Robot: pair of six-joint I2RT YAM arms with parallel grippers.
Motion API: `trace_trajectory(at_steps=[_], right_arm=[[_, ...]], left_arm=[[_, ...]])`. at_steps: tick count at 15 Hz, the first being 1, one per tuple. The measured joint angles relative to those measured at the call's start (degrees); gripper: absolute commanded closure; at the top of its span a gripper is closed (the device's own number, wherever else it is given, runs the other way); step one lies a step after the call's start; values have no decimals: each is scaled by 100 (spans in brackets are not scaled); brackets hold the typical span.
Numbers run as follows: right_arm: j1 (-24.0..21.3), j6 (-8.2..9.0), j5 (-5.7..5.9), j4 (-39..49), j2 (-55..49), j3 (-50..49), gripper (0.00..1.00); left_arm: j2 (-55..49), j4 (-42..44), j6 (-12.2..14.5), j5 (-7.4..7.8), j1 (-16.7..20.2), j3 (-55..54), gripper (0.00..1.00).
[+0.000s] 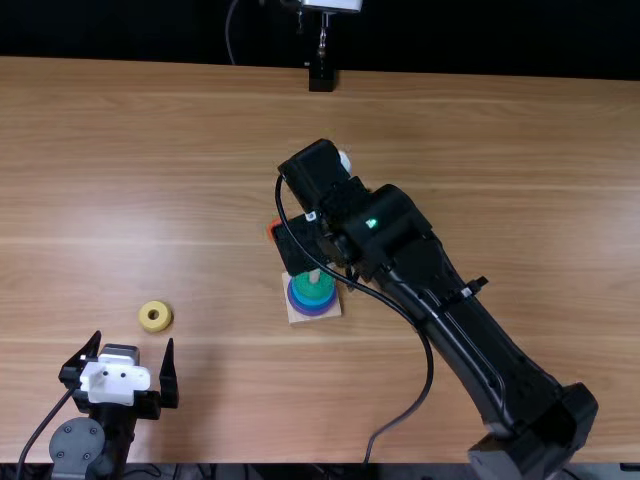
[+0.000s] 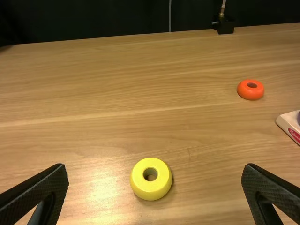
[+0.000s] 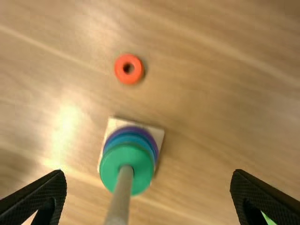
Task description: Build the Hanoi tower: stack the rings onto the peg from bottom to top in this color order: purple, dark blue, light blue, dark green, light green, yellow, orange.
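My right gripper (image 3: 148,174): spread wide, 0 rings held. Step 5 of 7, I judge: light green ring (image 3: 268,218); next, centre above, lower, close.

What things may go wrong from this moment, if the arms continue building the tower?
The peg rises between the open fingers of the right gripper, so a sideways move might knock it and shift the stack.

A bright green piece is partly hidden behind one finger; lowering the gripper could perhaps push it away.

The yellow ring lies ahead of the open left gripper; placing it before light green would break the order.
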Motion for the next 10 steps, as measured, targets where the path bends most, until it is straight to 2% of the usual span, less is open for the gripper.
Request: trace_trajectory(at_steps=[5, 7, 10], right_arm=[[-79, -9, 4, 525, -323, 258, 0], [-719, -20, 7, 942, -372, -4, 0], [-1696, -22, 50, 1937, -949, -1244, 0]], left_arm=[[0, 0, -2, -4, 2, 0, 0], [0, 0, 0, -2, 2, 2, 0], [0, 0, -2, -7, 2, 0, 0]])
